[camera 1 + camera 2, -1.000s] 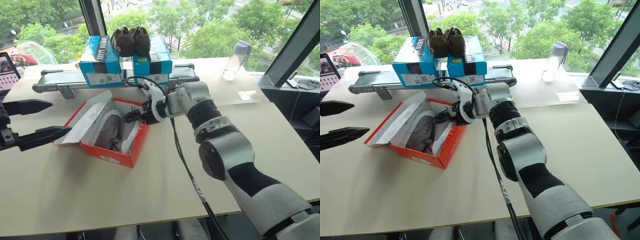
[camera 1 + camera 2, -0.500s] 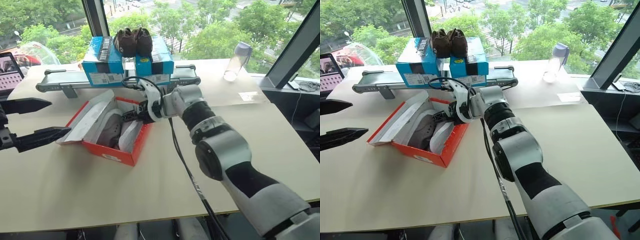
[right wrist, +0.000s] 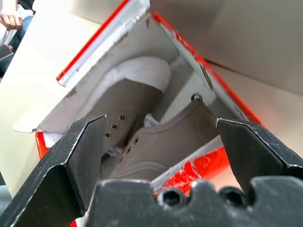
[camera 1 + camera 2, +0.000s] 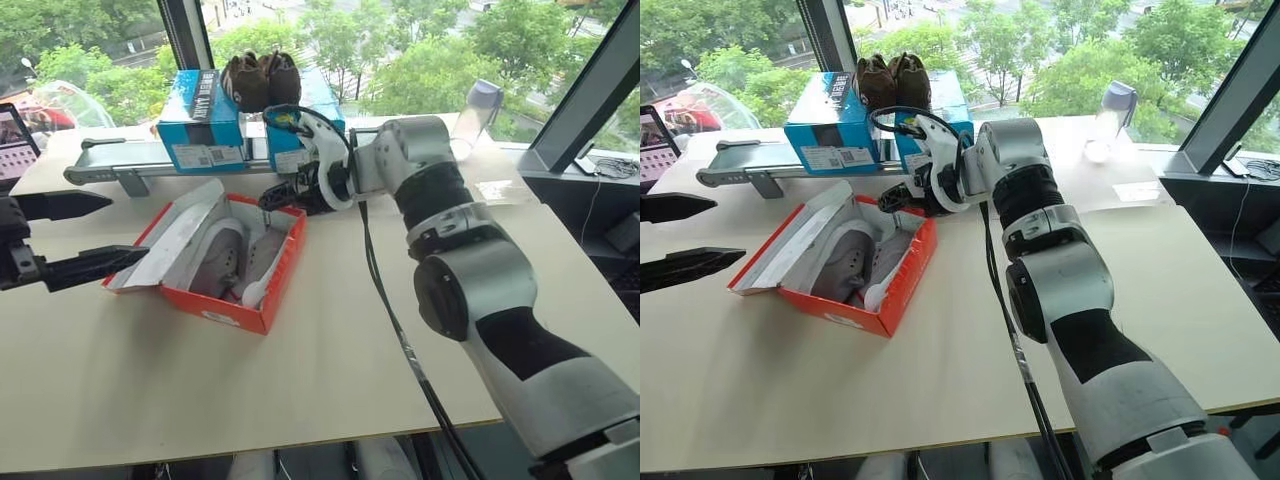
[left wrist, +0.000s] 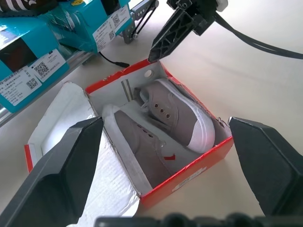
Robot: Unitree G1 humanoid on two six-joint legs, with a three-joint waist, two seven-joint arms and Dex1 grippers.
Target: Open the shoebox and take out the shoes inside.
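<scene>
Black fingers of the left gripper [image 4: 75, 235] stand spread and empty at the left edge of the left eye view. Just right of them the red shoebox [image 4: 215, 310] lies open on the table [image 4: 330, 360], lid [image 4: 175, 235] folded leftward, both shoes [image 5: 163, 123] inside. Above the box's far corner hangs the right gripper [image 4: 278, 198], jaws wide, holding nothing. Blue boxes [image 4: 205, 125] sit behind, upper left.

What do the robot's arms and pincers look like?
The right arm is made of chunky silver-grey and black rounded segments, with a white bracket at the wrist and a black cable hanging along it. Each pincer, right and left, has two flat, pointed black fingers.
</scene>
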